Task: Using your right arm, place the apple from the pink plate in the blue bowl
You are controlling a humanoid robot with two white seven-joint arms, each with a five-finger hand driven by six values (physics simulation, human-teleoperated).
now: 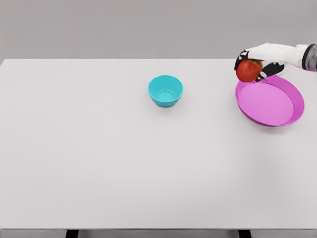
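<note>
White table (99, 163) fills nearly the whole head view, matte, flat, uniform (no marks or texture that I can make out). Far edge runs straight across the upper part of the frame; near edge shows at the very bottom. Two dark legs or supports poke out below the near edge, one at lower left (72, 233), one at lower right (244, 233). Plain grey backdrop (124, 27) behind the far edge, featureless.
</note>
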